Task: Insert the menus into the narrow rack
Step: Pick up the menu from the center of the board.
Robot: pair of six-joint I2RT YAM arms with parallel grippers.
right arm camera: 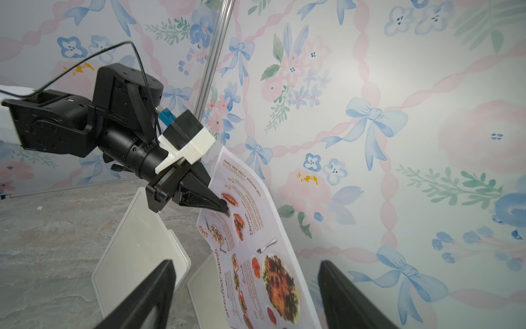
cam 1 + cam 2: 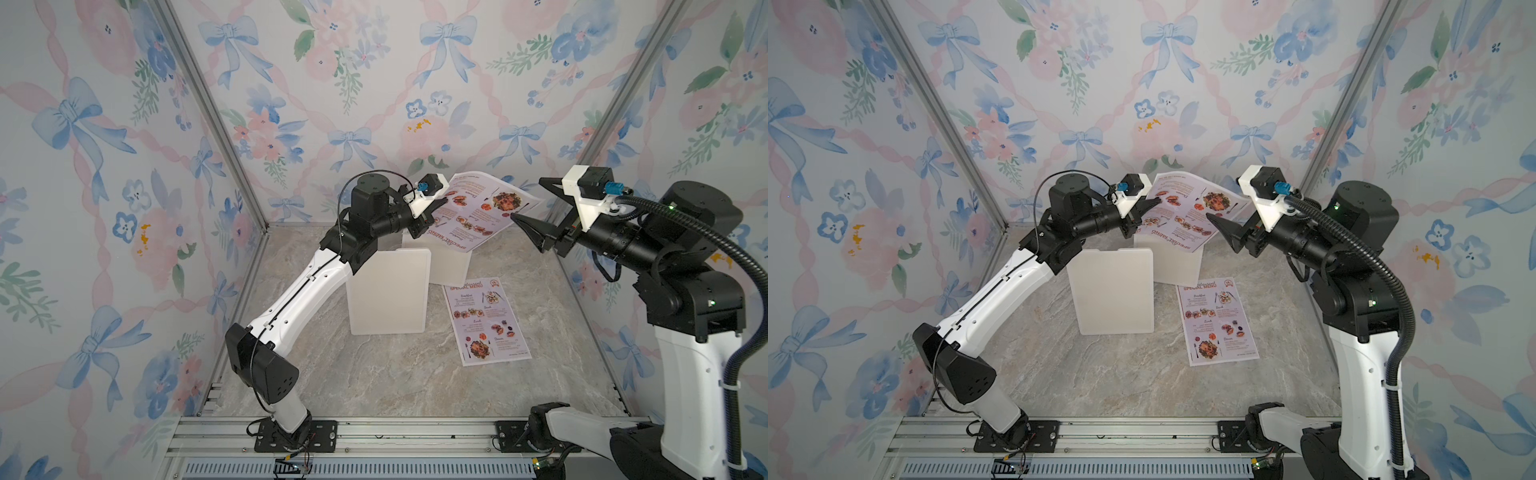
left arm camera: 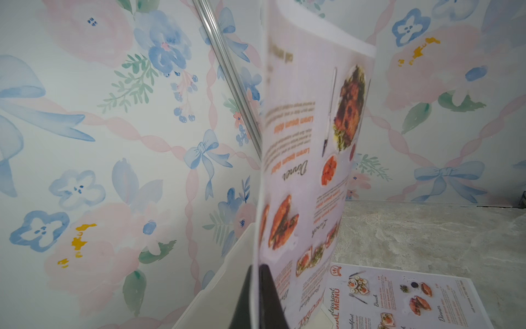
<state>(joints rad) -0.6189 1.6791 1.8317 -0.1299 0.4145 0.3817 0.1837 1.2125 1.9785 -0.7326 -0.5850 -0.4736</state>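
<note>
The left claw (image 2: 439, 204) is clamped on one side edge of a pale lilac paper menu with orange-red lettering and food photos (image 2: 486, 212), holding it in the air above the white plastic rack of upright panels (image 2: 390, 286). The right claw (image 2: 527, 198) stands with its jaws apart and grips nothing, just beside the sheet's opposite edge. The step in hand looks like getting the right claw's grip on this sheet too. To do it well, the left arm should hold the sheet steady in the air while the right claw closes on its free edge. The limp paper bows at its free end, so the right claw could steady that side to keep it from folding. The held menu's long axis slopes up from the rack toward the back wall. Its heading end is low, at the rack's top, and its printed face is turned toward the right arm. A second, matching menu (image 2: 486, 320) lies flat on the grey marbled desk (image 2: 374, 382) just beside the rack. Its heading is toward the rack and its long axis runs toward the front rail.
</note>
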